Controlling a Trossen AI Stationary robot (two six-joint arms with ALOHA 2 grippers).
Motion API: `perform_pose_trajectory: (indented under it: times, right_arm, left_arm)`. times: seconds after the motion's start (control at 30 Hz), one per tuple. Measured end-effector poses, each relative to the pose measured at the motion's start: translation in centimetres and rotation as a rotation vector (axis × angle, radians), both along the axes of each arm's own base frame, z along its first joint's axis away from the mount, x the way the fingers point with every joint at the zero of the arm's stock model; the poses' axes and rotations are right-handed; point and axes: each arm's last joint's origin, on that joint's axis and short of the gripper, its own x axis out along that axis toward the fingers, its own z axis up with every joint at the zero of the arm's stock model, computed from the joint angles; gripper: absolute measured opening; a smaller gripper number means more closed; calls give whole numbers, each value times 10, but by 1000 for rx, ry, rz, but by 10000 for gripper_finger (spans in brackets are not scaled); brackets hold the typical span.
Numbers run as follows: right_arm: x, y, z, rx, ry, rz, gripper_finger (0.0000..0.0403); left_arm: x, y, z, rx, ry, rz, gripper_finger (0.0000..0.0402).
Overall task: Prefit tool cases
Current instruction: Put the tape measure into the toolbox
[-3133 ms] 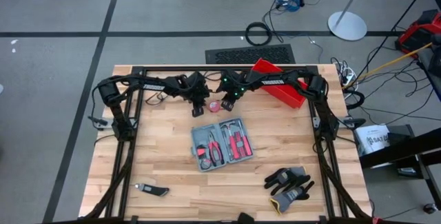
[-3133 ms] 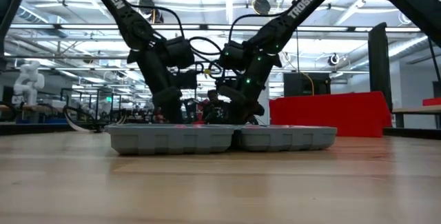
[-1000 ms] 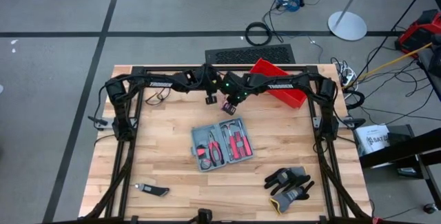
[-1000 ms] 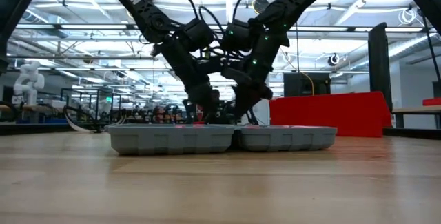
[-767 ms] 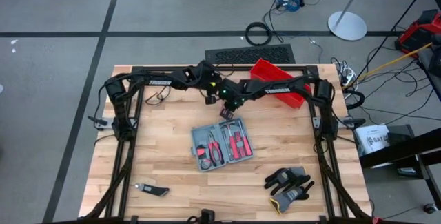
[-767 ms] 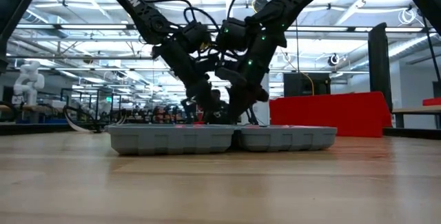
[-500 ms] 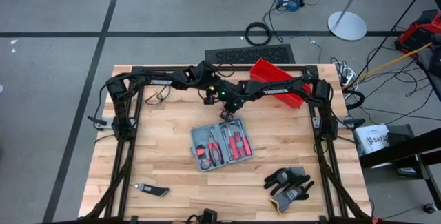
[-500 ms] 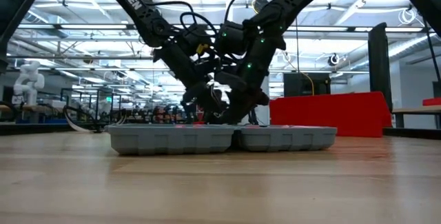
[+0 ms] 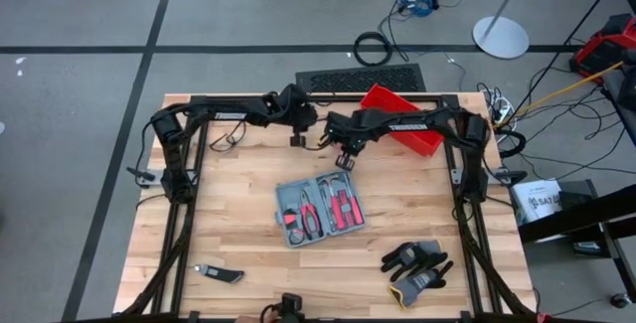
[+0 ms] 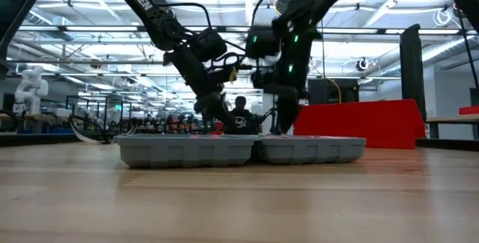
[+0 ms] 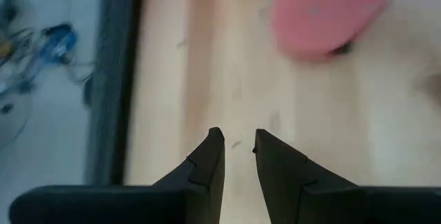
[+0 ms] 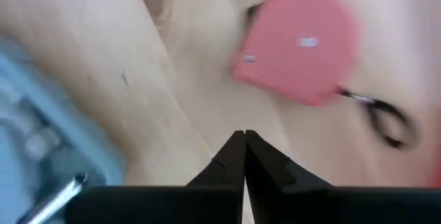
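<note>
Plainly found the tool case (image 9: 320,208) lying open and flat at about the middle of the bench (image 9: 229,214), both grey halves side by side, turned a little off square to the bench edges. Made out red-handled pliers (image 9: 310,219) and other red-gripped tools seated in its moulded slots. From the low view, saw the case (image 10: 239,149) as a shallow grey tray resting on the wood.

Spotted the left gripper (image 9: 296,140) between the case and the far edge of the bench, above bare wood, touching nothing. Read its fingers (image 11: 207,158) in the left wrist view as set narrowly apart, with nothing between them.

Placed the right gripper (image 9: 344,160) just beside the far edge of the case, near the left one but apart from it. Found its fingers (image 12: 231,156) pressed fully together and empty, tips pointing down at the wood.

Picked out a red tape measure (image 12: 296,41) lying on the bench just ahead of both grippers, a dark loop trailing from it; noted it also in the left wrist view (image 11: 322,14).

Counted a red bin (image 9: 402,122) at the far right corner, dark gloves (image 9: 417,263) towards the near right corner, and a utility knife (image 9: 221,274) near the near left corner. Glimpsed a person (image 10: 241,116) in the room beyond the case.
</note>
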Motion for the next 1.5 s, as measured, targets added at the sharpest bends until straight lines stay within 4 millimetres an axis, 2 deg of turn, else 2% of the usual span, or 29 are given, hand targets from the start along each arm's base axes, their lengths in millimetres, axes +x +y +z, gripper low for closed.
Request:
perform_pose_trajectory:
  times: [0.1, 0.2, 0.27, 0.33, 0.47, 0.53, 0.63, 0.7, 0.83, 0.9, 1.0, 1.07, 1.3, 1.5]
  right_arm:
    - [-10, -2, 21, -71, 3, -37, 0]
    - [-16, -12, 32, -164, 1, -106, 0]
    - [-18, -20, 35, -166, -26, -145, 0]
    - [-20, -27, 28, -132, -29, -174, 0]
    - [-32, -39, -3, -93, -15, -237, 0]
    - [-38, -46, -12, -113, -41, -269, 0]
    - [-43, -56, -14, -78, -145, -292, 0]
    - [-43, -62, -16, -85, -190, -302, 0]
    - [-46, -63, -27, 33, -201, -286, 0]
    - [-42, -63, -22, 57, -244, -267, 0]
    - [-41, -57, -28, 66, -214, -254, 0]
    - [-38, -57, -25, 53, -247, -247, 0]
    - [-33, -60, -27, 34, -282, -247, 0]
    - [-25, -60, -35, 46, -329, -232, 0]
  left_arm:
    - [-8, 2, 4, 5, 45, 46, 86]
    - [-14, 4, 11, 12, 54, 69, 86]
    - [-19, 6, 17, 11, 52, 87, 86]
    - [-23, 9, 23, -3, 36, 122, 86]
    - [-28, 8, 25, -143, -3, 116, 86]
    - [-24, 1, 21, -246, -27, 88, 86]
    - [-11, -10, 14, -342, -68, 78, 86]
    - [-1, -18, 10, -350, -89, 68, 86]
    - [12, -27, 0, -314, -83, 81, 86]
    - [14, -28, -4, -303, -76, 112, 86]
    - [17, -27, -13, -322, -68, 141, 86]
    - [19, -27, -20, -323, -58, 144, 86]
    - [38, -30, -40, -325, -54, 117, 86]
    - [45, -31, -39, -324, -28, 125, 86]
